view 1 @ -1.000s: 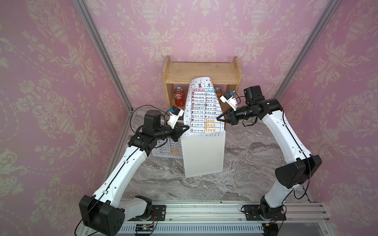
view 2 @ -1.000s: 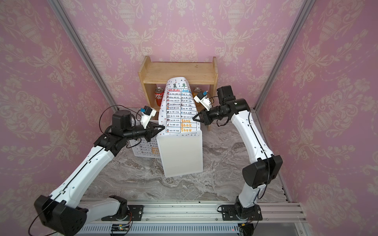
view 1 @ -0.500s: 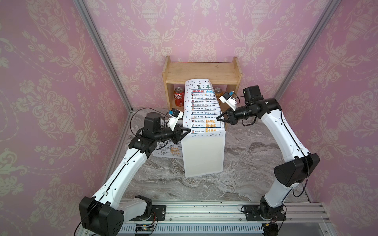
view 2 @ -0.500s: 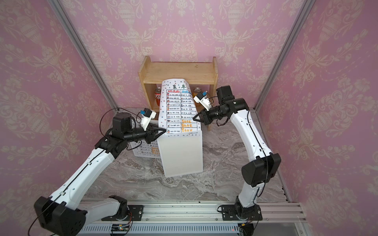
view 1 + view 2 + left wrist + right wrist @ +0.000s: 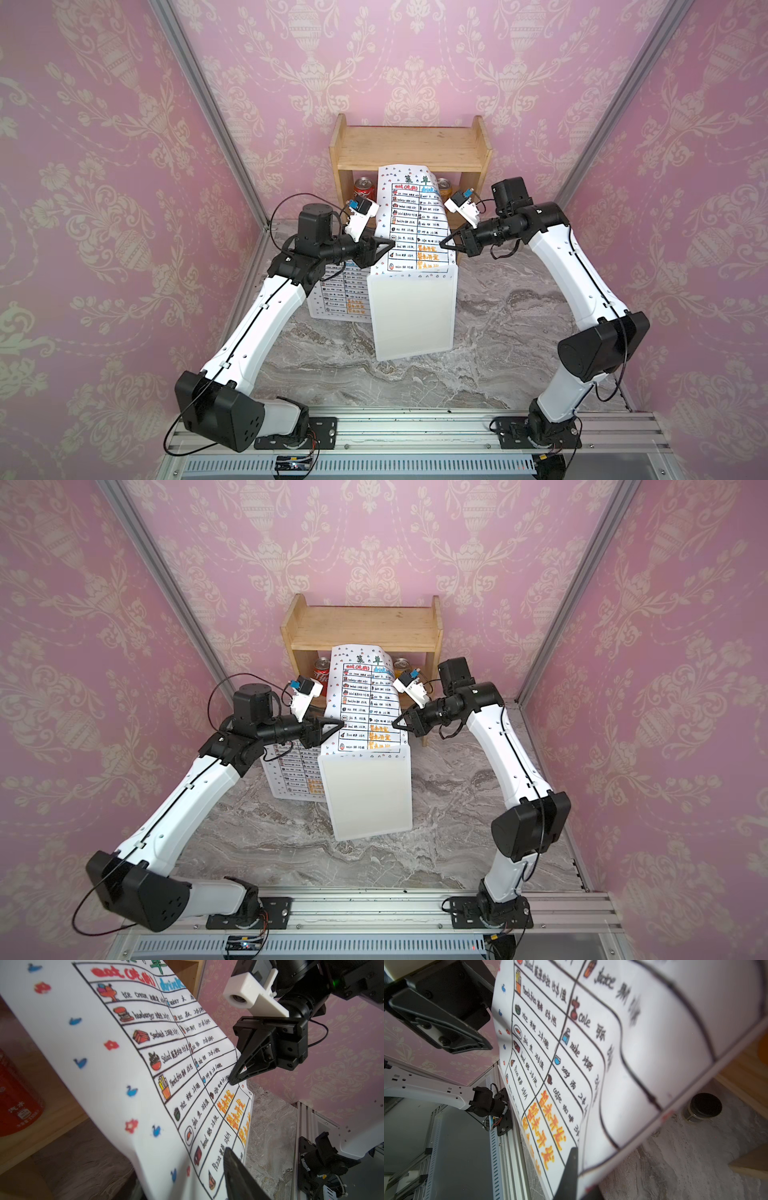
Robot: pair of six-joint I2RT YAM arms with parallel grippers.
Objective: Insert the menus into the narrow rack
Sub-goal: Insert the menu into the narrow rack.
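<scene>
You're roughly halfway. One menu (image 5: pixel 415 232) stands with its lower end down in the white rack (image 5: pixel 409 316), and its top curls back toward the wooden shelf (image 5: pixel 409 147). The right gripper (image 5: pixel 445 246) is pinched onto that sheet's right edge. The left gripper (image 5: pixel 386 249) sits at the sheet's left edge with jaws parted and looks to be gripping nothing. The second menu (image 5: pixel 340 299) stands upright in its own rack beside this one, under the left arm, already racked. The held one's left to push in.
</scene>
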